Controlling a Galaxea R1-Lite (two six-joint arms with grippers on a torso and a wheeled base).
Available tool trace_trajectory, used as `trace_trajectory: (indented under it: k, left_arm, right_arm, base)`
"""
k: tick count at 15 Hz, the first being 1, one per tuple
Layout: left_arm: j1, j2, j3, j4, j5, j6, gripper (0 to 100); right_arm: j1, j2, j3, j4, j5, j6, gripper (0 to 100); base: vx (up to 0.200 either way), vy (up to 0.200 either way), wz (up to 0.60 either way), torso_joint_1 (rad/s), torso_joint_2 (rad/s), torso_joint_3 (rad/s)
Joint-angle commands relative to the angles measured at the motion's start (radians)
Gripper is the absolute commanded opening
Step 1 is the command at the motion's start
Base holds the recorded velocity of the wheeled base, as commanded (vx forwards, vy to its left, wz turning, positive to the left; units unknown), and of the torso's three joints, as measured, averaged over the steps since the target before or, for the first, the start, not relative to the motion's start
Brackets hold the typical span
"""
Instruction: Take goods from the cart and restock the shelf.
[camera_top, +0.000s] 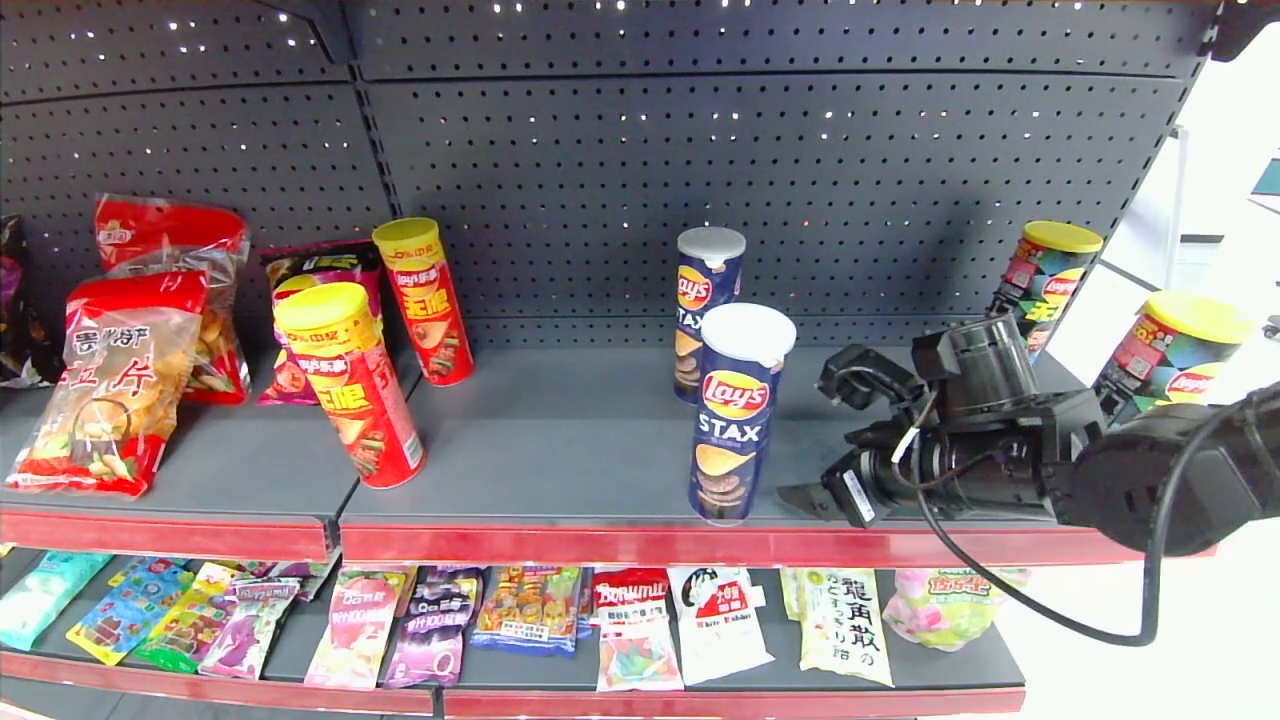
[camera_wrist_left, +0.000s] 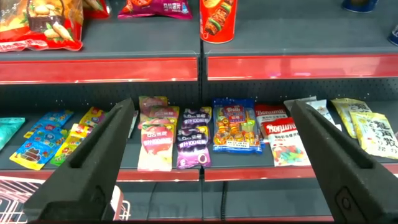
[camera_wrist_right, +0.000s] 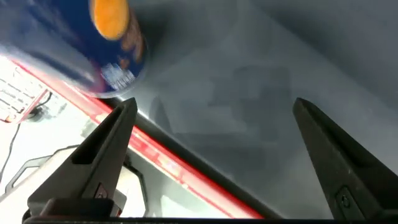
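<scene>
Head view: a dark pegboard shelf (camera_top: 560, 440) with red front edges is seen, its upper board stocked. The right gripper (camera_wrist_right: 214, 106) is held low over that board's front edge, just beside the front blue can (camera_top: 738, 415), with its fingers spread wide and nothing between them. The left gripper (camera_wrist_left: 211, 109) is likewise spread wide and empty, and is faced toward the lower board. Big snack bags (camera_top: 100, 385) are stood at the upper board's left end, with two red cans (camera_top: 350, 385) beside them. A second blue can (camera_top: 705, 300) is set upright behind the first, and two dark yellow-lidded cans (camera_top: 1045, 275) are stood at the right end. Flat sweet packets (camera_top: 530, 610) are laid in a row on the lower board.
</scene>
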Motion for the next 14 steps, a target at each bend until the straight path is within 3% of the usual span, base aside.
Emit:
trace_trajectory:
  k: [1,14]
  left_arm:
    - [0.000,0.002,0.000,0.000,0.001,-0.001,100]
    - [0.000,0.002,0.000,0.000,0.001,-0.001,100]
  right_arm:
    - [0.018,0.041,-0.017,-0.009,0.000,0.000,100]
    - [0.019,0.099,-0.066,-0.014,-0.023,0.000,100]
  base:
    - [0.000,0.000,0.00,0.000,0.00,0.000]
    - [0.000,0.000,0.00,0.000,0.00,0.000]
